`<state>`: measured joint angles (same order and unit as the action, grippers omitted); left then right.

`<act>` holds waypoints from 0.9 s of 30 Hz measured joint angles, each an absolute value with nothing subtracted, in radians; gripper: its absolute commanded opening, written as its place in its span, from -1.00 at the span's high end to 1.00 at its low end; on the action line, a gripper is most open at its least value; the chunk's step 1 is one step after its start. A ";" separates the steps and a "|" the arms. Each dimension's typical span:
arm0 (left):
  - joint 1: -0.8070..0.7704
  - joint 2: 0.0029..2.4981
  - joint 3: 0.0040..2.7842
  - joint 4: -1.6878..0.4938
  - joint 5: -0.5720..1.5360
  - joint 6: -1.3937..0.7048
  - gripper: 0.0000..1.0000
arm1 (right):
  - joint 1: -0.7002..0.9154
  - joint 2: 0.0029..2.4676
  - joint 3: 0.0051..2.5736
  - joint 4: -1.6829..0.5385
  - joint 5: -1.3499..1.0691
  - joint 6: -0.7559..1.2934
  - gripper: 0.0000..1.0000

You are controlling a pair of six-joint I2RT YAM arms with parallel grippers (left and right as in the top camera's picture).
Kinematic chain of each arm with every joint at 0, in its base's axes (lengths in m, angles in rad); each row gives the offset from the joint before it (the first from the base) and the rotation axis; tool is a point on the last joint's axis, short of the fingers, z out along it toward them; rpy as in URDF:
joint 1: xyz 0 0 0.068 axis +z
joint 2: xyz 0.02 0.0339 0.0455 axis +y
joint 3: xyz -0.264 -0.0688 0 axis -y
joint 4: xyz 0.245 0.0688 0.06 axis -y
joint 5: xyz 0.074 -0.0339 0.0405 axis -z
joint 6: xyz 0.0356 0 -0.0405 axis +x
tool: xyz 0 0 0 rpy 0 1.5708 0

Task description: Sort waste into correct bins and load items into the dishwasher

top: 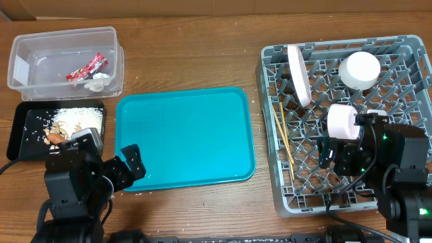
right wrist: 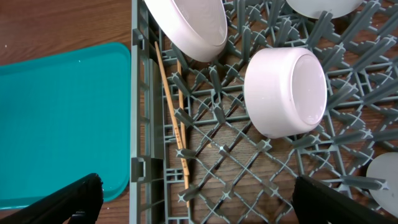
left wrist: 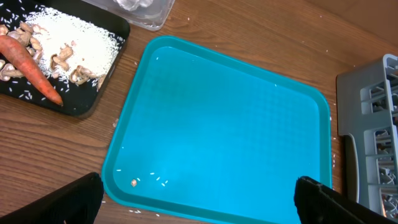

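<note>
The clear bin holds a red wrapper and a foil ball. On the black bin lie rice and a carrot. In the grey dishwasher rack are a plate, a bowl, a cup on its side, and chopsticks along the left wall. My left gripper is open over the teal tray's near edge. Also open and empty, my right gripper hangs above the rack's middle.
The teal tray lies between bins and rack, with a few rice grains near its front left corner. Loose grains dot the wooden table beside it. Another white dish shows at the right edge of the rack.
</note>
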<state>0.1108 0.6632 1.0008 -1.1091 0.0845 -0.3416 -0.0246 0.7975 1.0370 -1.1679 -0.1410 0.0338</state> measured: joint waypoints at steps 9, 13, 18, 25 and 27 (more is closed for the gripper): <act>0.111 0.663 1.001 -1.109 0.084 -0.342 -0.99 | -0.025 0.797 1.037 -1.172 -0.115 0.034 -1.00; 0.111 0.663 1.001 -1.109 0.084 -0.342 -0.99 | -0.025 0.793 1.037 -1.098 -0.131 0.033 -1.00; 0.111 0.663 1.001 -1.109 0.084 -0.342 -0.99 | -0.025 0.691 0.978 -0.977 -0.150 0.034 -1.00; 0.111 0.664 1.000 -1.110 0.081 -0.342 -1.00 | -0.024 0.335 0.739 -0.819 -0.179 0.033 -1.00; 0.111 0.664 1.000 -1.108 0.081 -0.342 -0.99 | -0.025 0.235 0.654 -0.750 -0.183 0.034 -1.00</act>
